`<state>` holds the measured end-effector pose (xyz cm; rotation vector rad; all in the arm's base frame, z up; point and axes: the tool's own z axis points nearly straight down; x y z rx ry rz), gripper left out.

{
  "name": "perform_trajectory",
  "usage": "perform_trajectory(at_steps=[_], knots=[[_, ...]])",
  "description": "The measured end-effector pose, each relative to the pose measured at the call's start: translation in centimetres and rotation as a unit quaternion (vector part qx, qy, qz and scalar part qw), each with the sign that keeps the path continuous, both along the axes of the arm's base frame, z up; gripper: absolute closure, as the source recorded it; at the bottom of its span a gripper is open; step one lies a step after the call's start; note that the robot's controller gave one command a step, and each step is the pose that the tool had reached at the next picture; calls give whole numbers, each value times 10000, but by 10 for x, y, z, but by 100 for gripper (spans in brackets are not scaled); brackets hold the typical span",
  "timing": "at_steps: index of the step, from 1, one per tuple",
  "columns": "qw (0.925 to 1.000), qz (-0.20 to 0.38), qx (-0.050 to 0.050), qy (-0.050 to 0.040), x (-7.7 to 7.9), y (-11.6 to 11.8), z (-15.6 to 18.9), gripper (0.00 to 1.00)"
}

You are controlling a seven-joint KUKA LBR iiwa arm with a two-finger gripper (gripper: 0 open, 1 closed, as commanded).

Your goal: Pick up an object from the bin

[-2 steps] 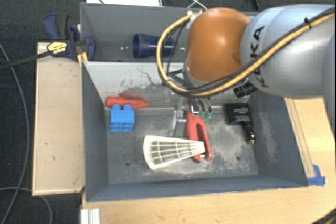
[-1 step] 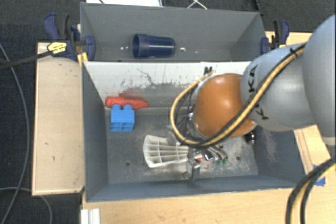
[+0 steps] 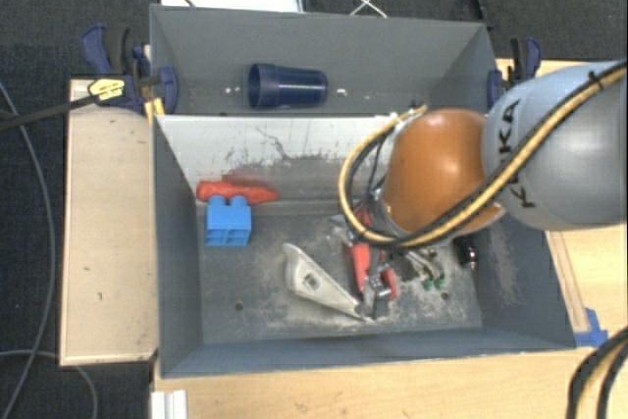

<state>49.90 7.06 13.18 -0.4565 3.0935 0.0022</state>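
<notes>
Low over the floor of the grey bin, toward 5 o'clock of it, the gripper hangs beneath the arm's rounded orange cover and looped cables; whether it is open or closed cannot be told, since the wrist hides much of it. Just at its 9 o'clock side lies a pale grey flat bracket, flat on the floor, its long axis running from 10 o'clock to 4 o'clock. The broader end points to 10 o'clock, and the narrower end reaches up to the gripper's tip, seemingly touching it. A red strip stands just at 11 o'clock of the tip; whether it belongs to the tool or lies loose is unclear. Small dark and green bits sit near, at 3 o'clock. Well apart, toward 9 o'clock of the floor, a blue toy brick rests just below an orange-red piece that lies from 9 to 3. At 12 o'clock, high on the rear wall, a dark blue cup lies on its side.
</notes>
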Motion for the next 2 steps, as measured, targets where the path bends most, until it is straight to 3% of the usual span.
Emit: perform_trajectory(at_steps=[1, 2], knots=[[9999, 94, 0, 38, -23, 4, -32, 0], [9967, 812, 5, -64, -16, -2, -59, 0]])
